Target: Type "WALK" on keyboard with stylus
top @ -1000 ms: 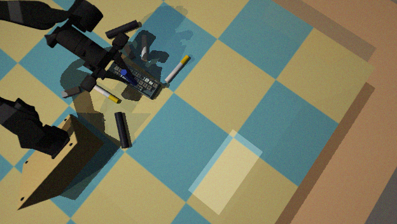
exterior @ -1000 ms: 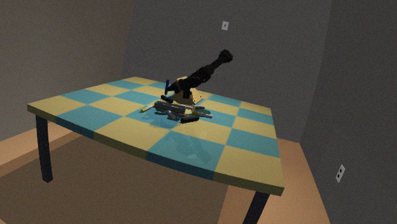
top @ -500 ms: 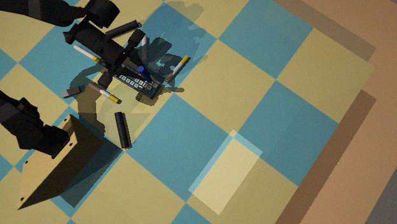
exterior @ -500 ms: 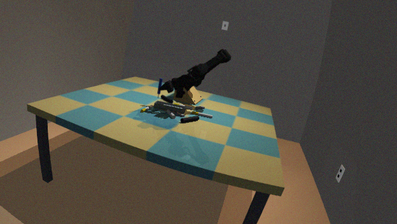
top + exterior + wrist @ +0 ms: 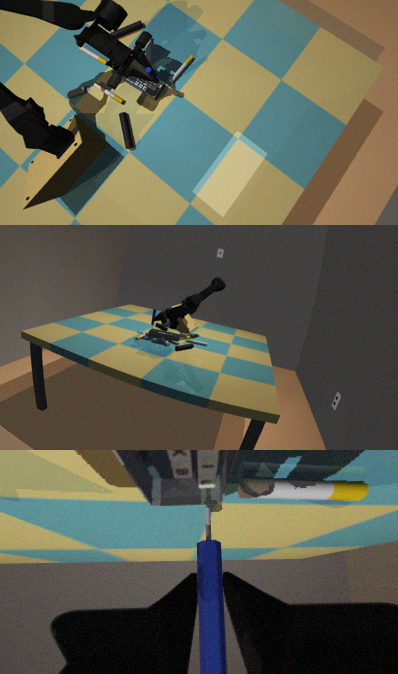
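The keyboard [image 5: 155,93] [image 5: 164,335] [image 5: 175,498] lies on the checkered table, partly hidden under the arm in the top view. The wrist view shows only its near end and a few keys. The gripper [image 5: 153,77] [image 5: 154,319] [image 5: 210,579] is shut on the blue stylus [image 5: 150,71] [image 5: 154,312] [image 5: 210,615], above the keyboard's right end as the top view shows it. The stylus stands nearly upright in the exterior view, its thin tip pointing down. In the wrist view the tip overlaps the keyboard's end by a light key; contact cannot be told.
A white-and-yellow marker [image 5: 182,68] [image 5: 310,490] lies off the keyboard's right end. Another marker [image 5: 109,93] and a black cylinder [image 5: 127,130] lie on the near side. A third marker [image 5: 92,55] and another black cylinder [image 5: 129,29] lie by the arm. A wooden wedge [image 5: 55,151] stands at left.
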Robot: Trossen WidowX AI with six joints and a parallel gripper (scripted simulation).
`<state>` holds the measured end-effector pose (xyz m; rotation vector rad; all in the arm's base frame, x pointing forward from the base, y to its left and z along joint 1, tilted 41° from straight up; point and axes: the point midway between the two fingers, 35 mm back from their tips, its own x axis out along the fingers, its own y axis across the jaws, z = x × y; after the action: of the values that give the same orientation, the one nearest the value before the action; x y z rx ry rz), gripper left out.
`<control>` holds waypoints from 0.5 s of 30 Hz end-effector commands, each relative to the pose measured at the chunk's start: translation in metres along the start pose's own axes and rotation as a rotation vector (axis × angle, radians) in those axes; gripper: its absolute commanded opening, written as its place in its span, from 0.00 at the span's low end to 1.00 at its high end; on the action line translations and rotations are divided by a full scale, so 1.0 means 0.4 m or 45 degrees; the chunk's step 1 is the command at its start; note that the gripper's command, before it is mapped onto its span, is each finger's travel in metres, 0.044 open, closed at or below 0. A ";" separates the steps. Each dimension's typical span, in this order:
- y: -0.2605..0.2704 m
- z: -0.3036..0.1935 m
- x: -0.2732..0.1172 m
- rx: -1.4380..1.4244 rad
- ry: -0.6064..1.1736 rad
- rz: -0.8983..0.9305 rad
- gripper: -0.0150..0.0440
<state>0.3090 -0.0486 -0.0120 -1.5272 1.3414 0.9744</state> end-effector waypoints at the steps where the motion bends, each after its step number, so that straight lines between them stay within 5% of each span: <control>1: 0.005 0.006 0.006 0.001 -0.001 0.008 0.30; 3: 0.004 0.009 0.008 0.001 -0.001 0.008 0.39; 15: 0.003 0.019 0.013 0.001 -0.001 0.008 0.39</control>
<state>0.3092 -0.0441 -0.0169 -1.5252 1.3419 0.9773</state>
